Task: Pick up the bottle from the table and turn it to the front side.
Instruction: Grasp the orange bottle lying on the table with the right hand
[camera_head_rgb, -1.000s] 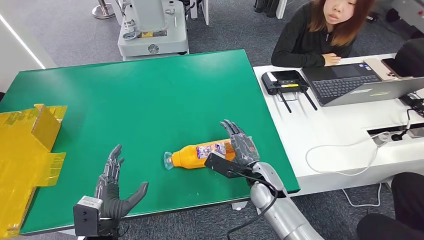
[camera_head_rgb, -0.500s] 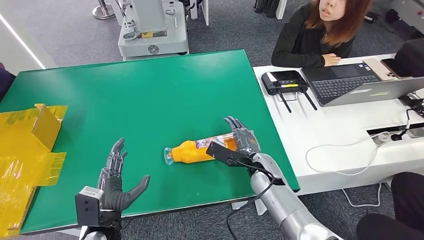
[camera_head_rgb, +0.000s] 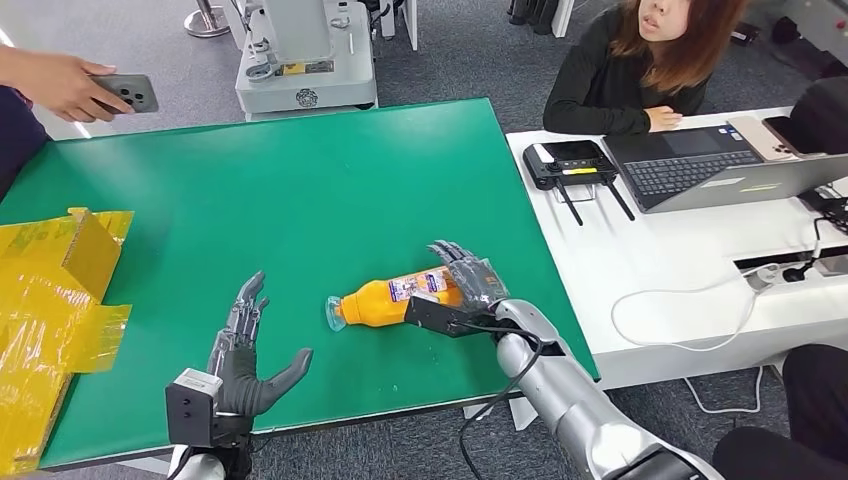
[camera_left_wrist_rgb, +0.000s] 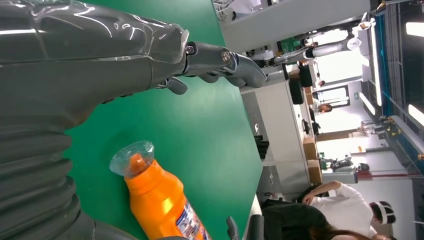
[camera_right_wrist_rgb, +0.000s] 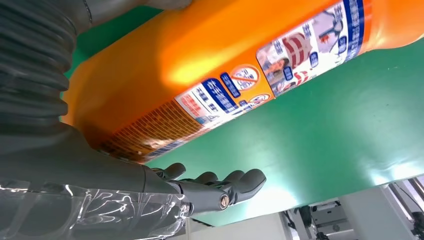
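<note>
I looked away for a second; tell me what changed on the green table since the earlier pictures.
The right hand moved down, still open, beside the base end of the lying orange plastic bottle, which shifted slightly. The left hand edged forward, open. A person's hand holding a grey phone came in at the far left corner. The yellow cardboard box stayed put.

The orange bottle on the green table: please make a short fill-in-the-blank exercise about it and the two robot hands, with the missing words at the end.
1. The orange bottle is ____ on the green table, not standing.
2. The robot's ____ hand is at the bottle's base end.
3. The left hand is open and holds ____.
4. The bottle's clear cap points toward the robot's ____ hand.

Missing words: lying; right; nothing; left
</note>
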